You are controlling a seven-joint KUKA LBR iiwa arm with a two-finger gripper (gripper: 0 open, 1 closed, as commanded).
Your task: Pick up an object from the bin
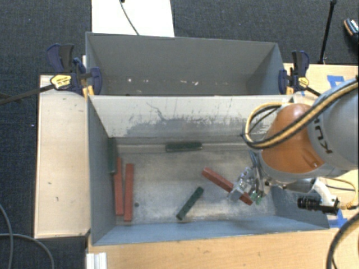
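Observation:
My gripper (247, 190) is low in the bin's right part, its metal fingers at the right end of a red flat stick (220, 181) that lies slanted on the floor. The fingers stand around that end of the stick. A dark green stick (190, 203) lies slanted just left of it, toward the front.
Another dark green stick (183, 147) lies along the back wall. Two red sticks (124, 189) and a dark green one (113, 157) lie side by side against the left wall. The arm with its orange cover and cables hangs over the bin's right side.

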